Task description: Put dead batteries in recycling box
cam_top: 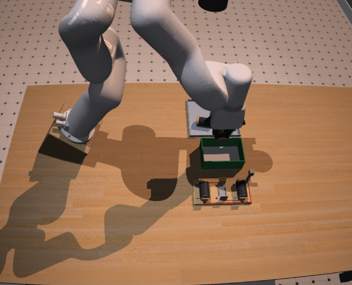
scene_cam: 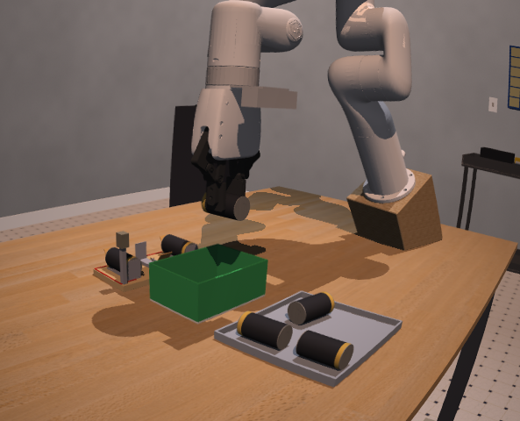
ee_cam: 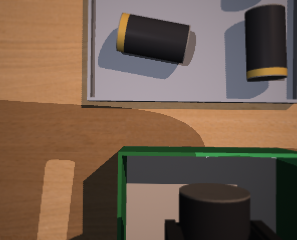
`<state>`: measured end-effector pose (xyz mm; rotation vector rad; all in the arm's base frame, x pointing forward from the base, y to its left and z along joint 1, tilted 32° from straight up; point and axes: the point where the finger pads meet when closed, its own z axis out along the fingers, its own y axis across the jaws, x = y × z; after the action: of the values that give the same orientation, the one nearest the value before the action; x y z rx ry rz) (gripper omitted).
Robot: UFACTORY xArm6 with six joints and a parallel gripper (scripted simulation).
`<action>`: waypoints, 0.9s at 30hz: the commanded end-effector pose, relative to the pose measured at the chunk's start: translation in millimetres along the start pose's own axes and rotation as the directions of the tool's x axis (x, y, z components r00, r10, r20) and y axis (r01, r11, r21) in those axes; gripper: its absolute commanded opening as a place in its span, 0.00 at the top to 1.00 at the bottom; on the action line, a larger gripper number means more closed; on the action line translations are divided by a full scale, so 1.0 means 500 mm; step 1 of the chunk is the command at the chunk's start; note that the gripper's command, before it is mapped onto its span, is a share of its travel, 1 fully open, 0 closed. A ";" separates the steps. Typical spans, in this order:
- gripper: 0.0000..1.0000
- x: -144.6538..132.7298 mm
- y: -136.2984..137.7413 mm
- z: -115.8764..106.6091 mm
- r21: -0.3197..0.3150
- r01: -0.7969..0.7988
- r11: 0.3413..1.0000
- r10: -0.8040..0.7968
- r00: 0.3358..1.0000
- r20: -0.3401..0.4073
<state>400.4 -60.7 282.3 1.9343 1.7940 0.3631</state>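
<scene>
My gripper (cam_top: 222, 137) (scene_cam: 225, 203) is shut on a black battery (scene_cam: 240, 208) (ee_cam: 214, 210), held lying level, high above the green recycling box (cam_top: 223, 165) (scene_cam: 205, 294) (ee_cam: 163, 151). The box stands upright; no battery shows on the visible part of its floor. The holder board (cam_top: 212, 196) carries one battery (cam_top: 204, 189) (scene_cam: 175, 245) at its left and one battery (cam_top: 241, 188) (scene_cam: 115, 259) at its right. The middle holder (cam_top: 222, 191) is empty. A post with a small block (cam_top: 251, 172) (scene_cam: 122, 239) on top stands at the board's right end; I see no glow.
A grey tray (cam_top: 192, 107) (scene_cam: 364, 324) (ee_cam: 188, 87) lies behind the box in the top view. It holds three batteries: one (scene_cam: 310, 308), one (scene_cam: 263, 330) and one (scene_cam: 324, 348). The box stands between the tray and the board. The post rises above the board.
</scene>
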 end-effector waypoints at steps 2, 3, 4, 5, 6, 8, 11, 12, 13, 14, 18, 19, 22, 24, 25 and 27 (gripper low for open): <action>0.72 0.121 -0.002 0.000 0.001 -0.007 1.000 0.007 1.000 0.022; 0.72 0.140 -0.003 0.001 0.001 -0.007 1.000 0.007 1.000 0.022; 0.72 0.158 -0.003 0.001 0.001 -0.007 1.000 0.007 1.000 0.022; 0.72 0.177 -0.004 0.002 0.001 -0.007 1.000 0.007 1.000 0.022; 0.72 0.195 -0.005 0.002 0.001 -0.007 1.000 0.007 1.000 0.022; 0.72 0.195 -0.005 0.002 0.001 -0.007 1.000 0.007 1.000 0.022; 0.72 0.248 -0.008 0.003 0.001 -0.007 1.000 0.007 1.000 0.022; 0.72 0.265 -0.009 0.004 0.001 -0.007 1.000 0.007 1.000 0.022; 0.72 0.282 -0.009 0.004 0.001 -0.007 1.000 0.007 1.000 0.022; 0.72 0.299 -0.010 0.004 0.001 -0.007 1.000 0.007 1.000 0.022; 0.72 0.358 -0.013 0.006 0.001 -0.007 1.000 0.007 1.000 0.022; 0.72 0.371 -0.014 0.006 0.001 -0.007 1.000 0.007 1.000 0.022; 0.72 0.405 -0.015 0.007 0.001 -0.007 1.000 0.007 1.000 0.022; 0.72 0.414 -0.016 0.007 0.001 -0.007 1.000 0.007 1.000 0.022; 0.72 0.414 -0.016 0.007 0.001 -0.007 1.000 0.007 1.000 0.022; 0.72 0.429 -0.017 0.007 0.001 -0.007 1.000 0.007 1.000 0.022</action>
<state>414.2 137.4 249.2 1.9357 1.7896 0.3507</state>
